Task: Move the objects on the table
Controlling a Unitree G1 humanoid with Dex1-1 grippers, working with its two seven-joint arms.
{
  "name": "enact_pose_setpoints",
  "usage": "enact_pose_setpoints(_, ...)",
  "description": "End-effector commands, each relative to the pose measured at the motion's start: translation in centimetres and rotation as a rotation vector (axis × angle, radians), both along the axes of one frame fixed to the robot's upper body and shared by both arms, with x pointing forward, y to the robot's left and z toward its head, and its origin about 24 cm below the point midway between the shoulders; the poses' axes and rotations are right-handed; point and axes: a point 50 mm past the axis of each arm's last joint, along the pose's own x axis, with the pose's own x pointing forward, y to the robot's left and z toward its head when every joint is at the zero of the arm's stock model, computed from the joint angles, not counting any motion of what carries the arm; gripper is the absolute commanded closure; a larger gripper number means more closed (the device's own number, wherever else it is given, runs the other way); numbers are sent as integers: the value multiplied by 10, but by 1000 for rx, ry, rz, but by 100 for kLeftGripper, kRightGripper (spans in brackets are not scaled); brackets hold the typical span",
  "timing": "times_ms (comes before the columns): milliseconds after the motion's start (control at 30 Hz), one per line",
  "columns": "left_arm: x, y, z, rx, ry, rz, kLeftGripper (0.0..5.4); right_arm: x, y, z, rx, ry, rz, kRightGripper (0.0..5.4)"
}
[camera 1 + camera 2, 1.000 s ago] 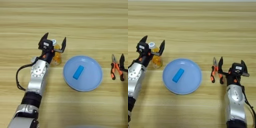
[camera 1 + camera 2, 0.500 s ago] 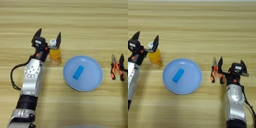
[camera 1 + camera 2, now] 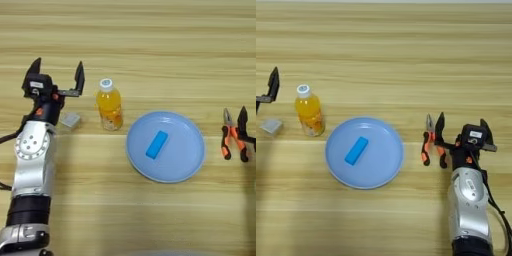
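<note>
fingers of the left gripper (image 3: 56, 78) stand wide apart and hold nothing, just left of the upright bottle (image 3: 109, 104) and above the small grey block (image 3: 70, 120). to take the block well, lower straight over it and keep clear of the bottle. light-blue plate (image 3: 187, 160) carries a blue bar (image 3: 156, 144). right gripper (image 3: 461, 129) rests spread beside orange pliers (image 3: 428, 146).

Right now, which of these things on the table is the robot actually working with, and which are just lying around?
Part of the job:
- bottle of orange drink, upright
- small grey block, left of the bottle
- light-blue plate
- left gripper, open, left of the bottle

Just lying about:
- orange-handled pliers
- blue block on the plate
- right gripper, open, parked beside the pliers
</note>
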Motion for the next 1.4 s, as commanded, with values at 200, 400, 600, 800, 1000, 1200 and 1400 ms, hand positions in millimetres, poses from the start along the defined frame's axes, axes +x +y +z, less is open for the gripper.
enact_pose_setpoints(200, -1, 23, -33, 23, 141, 100, 1, 2, 0, 1, -3, -2, 9, 0)
enact_pose_setpoints(400, 2, 25, -52, 26, 207, 111, 1, 2, 0, 1, -5, -2, 9, 0)
enact_pose_setpoints(600, 5, 21, -65, 25, 251, 82, 1, 1, 0, 1, -5, -1, 9, 0)
enact_pose_setpoints(800, 5, 17, -76, 18, 289, 56, 1, 1, 0, 1, -5, 0, 9, 0)
enact_pose_setpoints(1000, 5, 14, -82, 14, 306, 36, 1, 1, 0, 0, -5, 1, 9, 0)
enact_pose_setpoints(1200, 5, 13, -92, 29, 356, 34, 1, 1, 0, 0, -5, 2, 9, 0)
enact_pose_setpoints(1400, 5, 10, -102, 60, 409, 24, 1, 0, -1, 0, -5, 2, 7, 0)
